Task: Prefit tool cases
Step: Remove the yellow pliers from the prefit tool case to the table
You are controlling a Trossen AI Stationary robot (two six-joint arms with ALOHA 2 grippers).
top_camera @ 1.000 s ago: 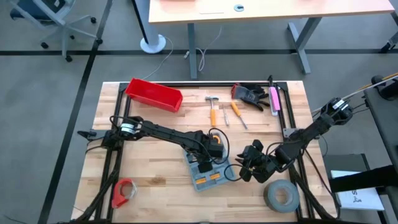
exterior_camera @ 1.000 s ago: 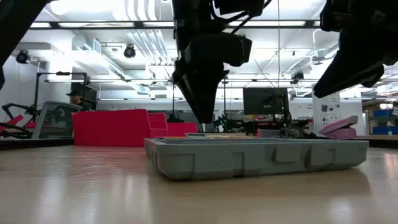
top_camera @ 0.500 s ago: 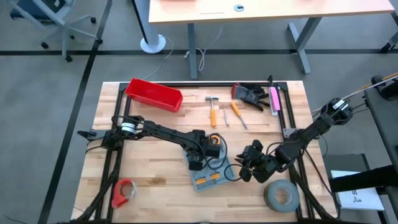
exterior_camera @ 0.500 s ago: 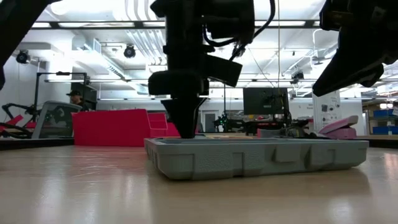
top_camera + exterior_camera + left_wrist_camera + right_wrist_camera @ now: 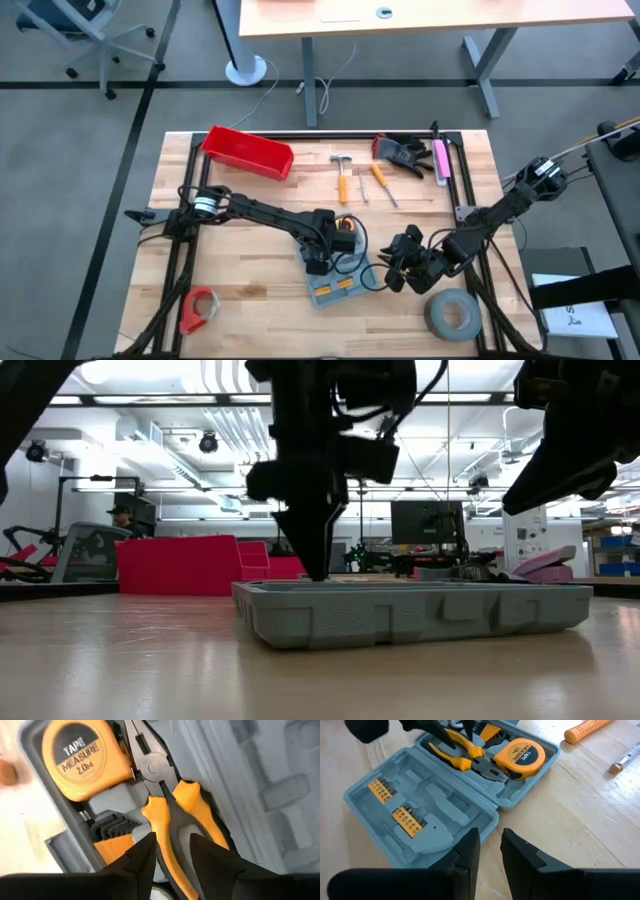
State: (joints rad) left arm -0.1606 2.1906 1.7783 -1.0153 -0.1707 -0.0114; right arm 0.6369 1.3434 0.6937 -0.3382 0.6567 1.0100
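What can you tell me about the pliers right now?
The pliers have bright orange handles and grey metal jaws. They lie flat in the open grey-blue plastic tool case, jaws shut and pointing toward the orange tape measure beside them. The left gripper is over the handles, one dark finger on either side of just one of them.

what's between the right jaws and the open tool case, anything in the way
Nothing visible. The right gripper hovers just off the near edge of the tool case, with only bare table between them.
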